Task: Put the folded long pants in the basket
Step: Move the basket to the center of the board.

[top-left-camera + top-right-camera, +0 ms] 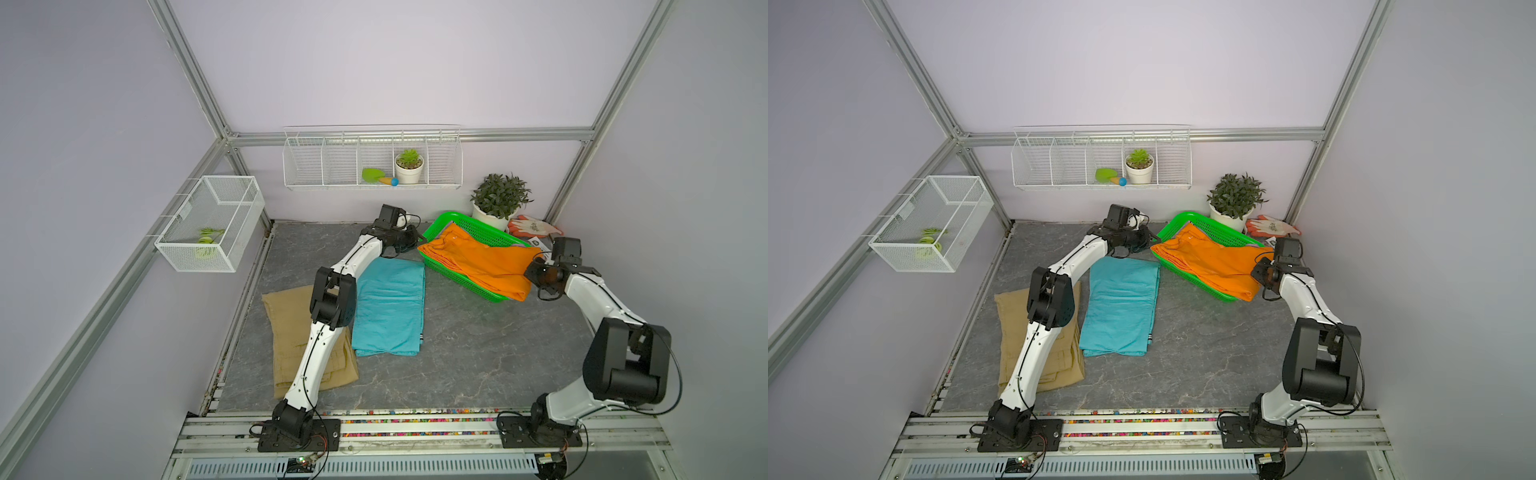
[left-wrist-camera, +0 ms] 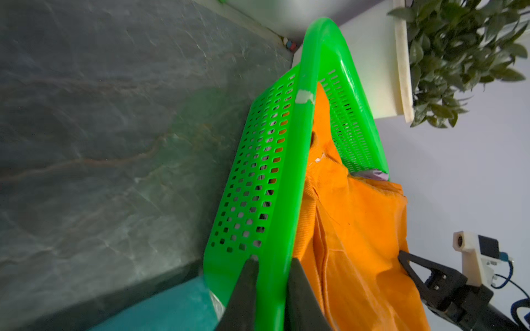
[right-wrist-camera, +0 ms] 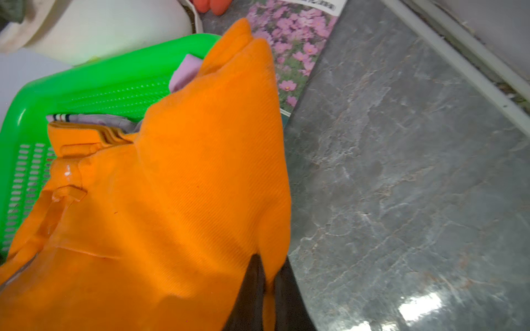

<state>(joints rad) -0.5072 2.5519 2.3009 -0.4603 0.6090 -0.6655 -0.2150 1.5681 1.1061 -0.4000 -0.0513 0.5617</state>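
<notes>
Orange pants [image 1: 478,262], twill-ribbed, drape over the perforated green basket [image 1: 469,226], spilling past its rim.
Right gripper [image 3: 269,263] pinches their edge; left gripper [image 2: 274,259] clamps the basket's glossy rim. The right wrist view reveals lilac pants [image 3: 186,68] beneath, with a striped waistband [image 3: 61,117] unreadable from above. Teal pants [image 1: 390,307] and tan pants [image 1: 286,324] lie flat on the marbled grey table [image 1: 478,353], pale walls [image 1: 415,62] around.
</notes>
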